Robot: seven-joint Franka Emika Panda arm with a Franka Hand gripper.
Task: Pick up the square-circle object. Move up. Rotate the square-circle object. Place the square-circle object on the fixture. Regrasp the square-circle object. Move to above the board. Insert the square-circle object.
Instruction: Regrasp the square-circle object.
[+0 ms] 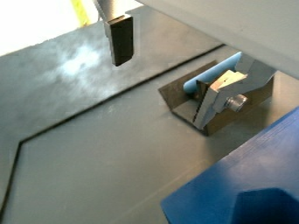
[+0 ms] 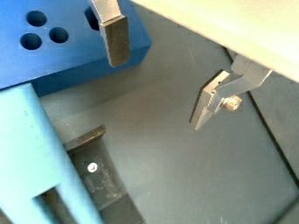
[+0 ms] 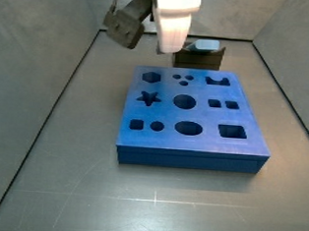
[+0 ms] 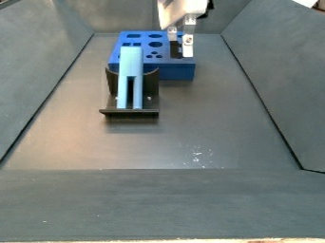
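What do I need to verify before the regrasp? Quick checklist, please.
1. Gripper empty: ok. Nothing sits between the fingers in either wrist view.
2. Gripper open: ok. The silver plates stand well apart.
3. Square-circle object released onto the fixture: ok. In a side view it rests there with nothing gripping it.
4. Gripper lined up over the square-circle object: not ok. In a side view the gripper hangs off to one side, by the board.
5. Object fully seated in the fixture: cannot tell. The contact is not clearly shown.
6. Board holes unobstructed for the later insertion: ok in a side view.
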